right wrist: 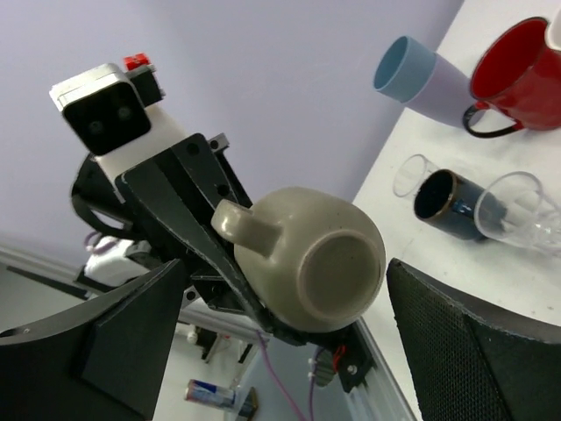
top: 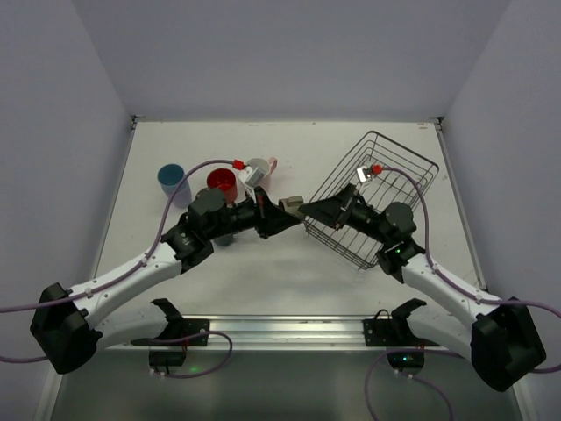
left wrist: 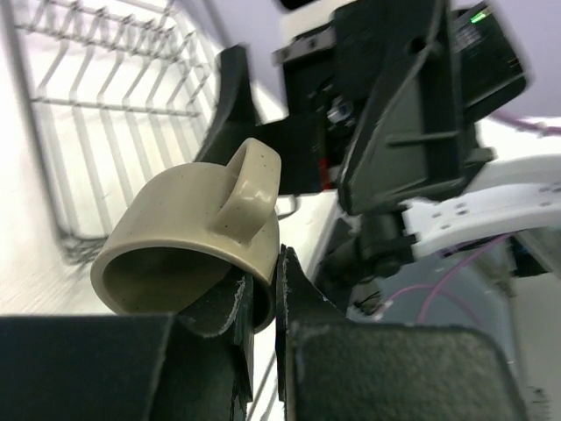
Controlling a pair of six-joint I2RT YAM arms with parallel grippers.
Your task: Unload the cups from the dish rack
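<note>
Olive-grey mug (left wrist: 188,237), mid-frame in the top view, clamped at its rim by the left gripper (left wrist: 263,281). Right gripper (top: 308,210) faces it with fingers spread wide, clear of the mug. Dish rack (top: 405,147) at right; red cup (top: 223,183) and light blue cup (top: 171,178) at upper left.

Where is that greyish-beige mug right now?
In the top view, centre: the olive-grey mug is pinched in the left hand, just left of the dish rack.

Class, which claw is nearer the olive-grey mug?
Left. The left claw grips the olive-grey mug by its rim; the right claw is open, facing it, not touching.
</note>
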